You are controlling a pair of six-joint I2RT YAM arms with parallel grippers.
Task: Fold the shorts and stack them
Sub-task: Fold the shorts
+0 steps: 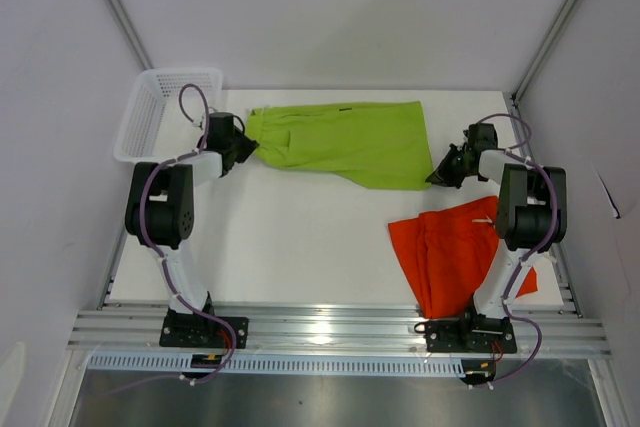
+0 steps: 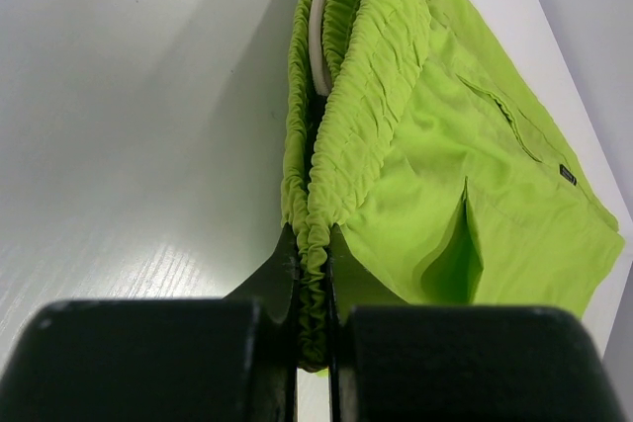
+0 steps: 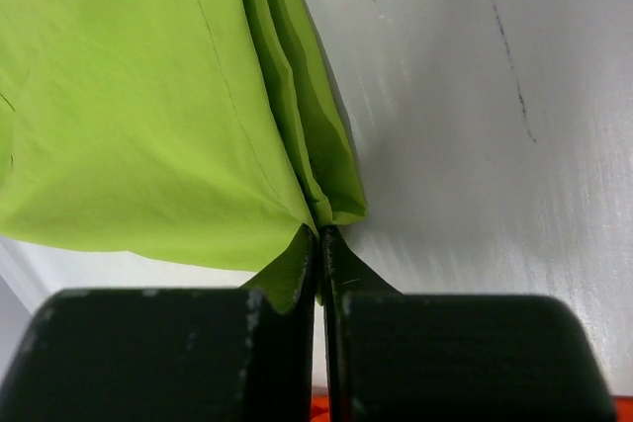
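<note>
The lime green shorts (image 1: 345, 143) lie spread across the back of the table. My left gripper (image 1: 246, 150) is shut on their gathered waistband (image 2: 315, 264) at the left end, where a white drawstring (image 2: 316, 46) loops along the elastic. At the right end, my right gripper (image 1: 436, 177) is shut on the hem corner (image 3: 326, 214) of the green shorts (image 3: 138, 116). The orange shorts (image 1: 450, 252) lie crumpled at the front right, partly under the right arm.
A white mesh basket (image 1: 160, 107) stands at the back left corner, just beyond the left arm. Metal frame posts rise at both back corners. The table's aluminium rail (image 1: 340, 327) runs along the near edge.
</note>
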